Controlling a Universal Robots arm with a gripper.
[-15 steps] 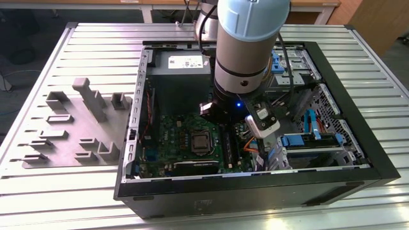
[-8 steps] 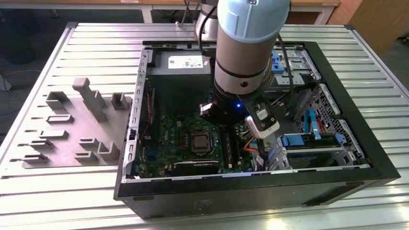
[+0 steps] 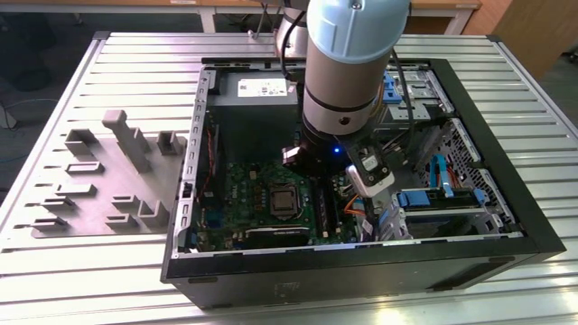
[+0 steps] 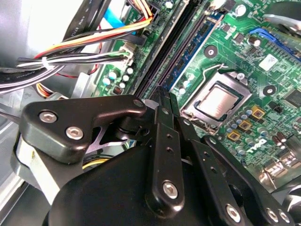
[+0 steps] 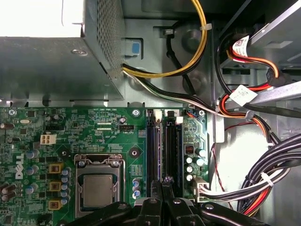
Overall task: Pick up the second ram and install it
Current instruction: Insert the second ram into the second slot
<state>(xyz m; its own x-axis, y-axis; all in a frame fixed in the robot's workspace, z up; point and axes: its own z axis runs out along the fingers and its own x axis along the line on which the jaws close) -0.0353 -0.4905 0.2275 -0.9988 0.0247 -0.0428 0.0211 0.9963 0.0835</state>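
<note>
My gripper [image 3: 321, 179] reaches down inside the open computer case [image 3: 505, 250], over the green motherboard [image 3: 262, 183]. In both wrist views its black fingers [image 5: 165, 184] are pressed together, shut, with nothing showing between them. The tips [image 4: 162, 96] hover right above the middle of two long black memory slots [image 5: 164, 150], which lie side by side beside the processor socket [image 5: 98, 188]. The second ram is hidden; I cannot tell whether a stick sits in either slot.
Cable bundles [image 5: 263, 179] run close beside the slots, and yellow and black wires [image 5: 188, 61] cross behind them. The power supply [image 3: 257, 91] fills the case's far left corner. Drive bays with blue clips [image 3: 434, 200] are on the exterior view's right. A grey fixture block [image 3: 108, 176] lies on the table outside.
</note>
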